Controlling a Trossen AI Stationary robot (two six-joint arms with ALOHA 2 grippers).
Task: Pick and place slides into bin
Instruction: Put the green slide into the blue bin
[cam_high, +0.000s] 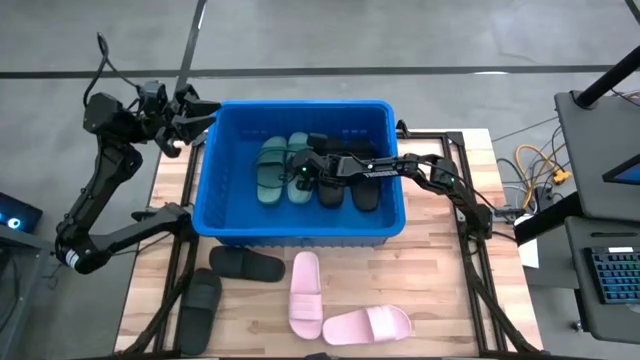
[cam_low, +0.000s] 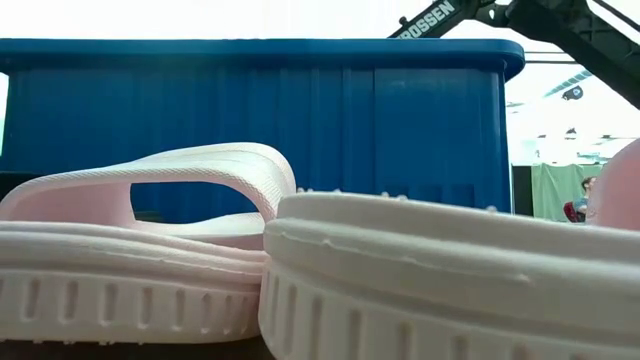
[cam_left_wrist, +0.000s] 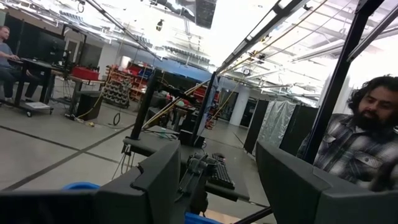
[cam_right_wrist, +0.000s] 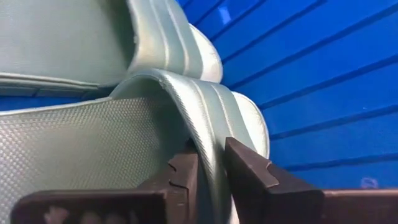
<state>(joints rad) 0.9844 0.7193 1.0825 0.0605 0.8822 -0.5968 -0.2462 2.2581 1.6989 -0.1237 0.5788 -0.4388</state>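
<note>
Your right gripper is down inside the bin, its fingers set narrowly on either side of a green slide's strap; in the right wrist view the strap sits between them, but you cannot tell whether they are pressing it or just off it. The right arm reaches in level from the right over the bin's rim, the gripper near the middle of the bin.

In the bin you have two green slides side by side and two black slides just to their right, partly covered by the arm. Outside, on the table in front of the bin, lie two black slides and two pink slides.

In the low view the pink slides fill the foreground and hide the table and the lower part of the bin wall.

Your left gripper waits raised just outside the bin's far left corner, fingers apart and empty. Its wrist view looks out into the room, where a person sits close by.
</note>
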